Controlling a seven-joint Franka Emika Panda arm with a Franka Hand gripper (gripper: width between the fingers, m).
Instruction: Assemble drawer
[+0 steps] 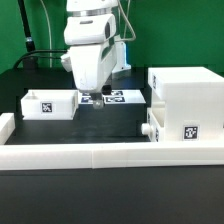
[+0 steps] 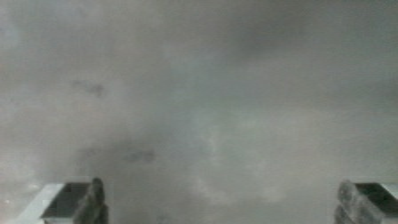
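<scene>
Drawer housing (image 1: 186, 92) stands well apart from the gripper (image 1: 88, 95), toward the exterior view's right, with a knob (image 1: 149, 128) jutting gripper-ward from its lower corner. One small tray (image 1: 50, 104) lies near the gripper's other side, long axis across the view. Fingers (image 2: 71, 203) are spread wide and empty over the bare table in front of the marker board (image 1: 118, 97). A low wall (image 1: 100, 153) edges the near side.

From where I stand, the end effector (image 1: 90, 95) has a smooth, glossy white plastic shell that catches the light. Its fingers (image 2: 71, 203) look dull grey in the wrist view, too blurred to tell metal from plastic. The loose tray (image 1: 48, 104) and the housing (image 1: 185, 95) on either side of it are matt white plastic with printed black-and-white tags (image 1: 190, 131), the marker board (image 1: 118, 97) just behind it is flat matt white, and the table (image 1: 110, 125) below is matt black.
</scene>
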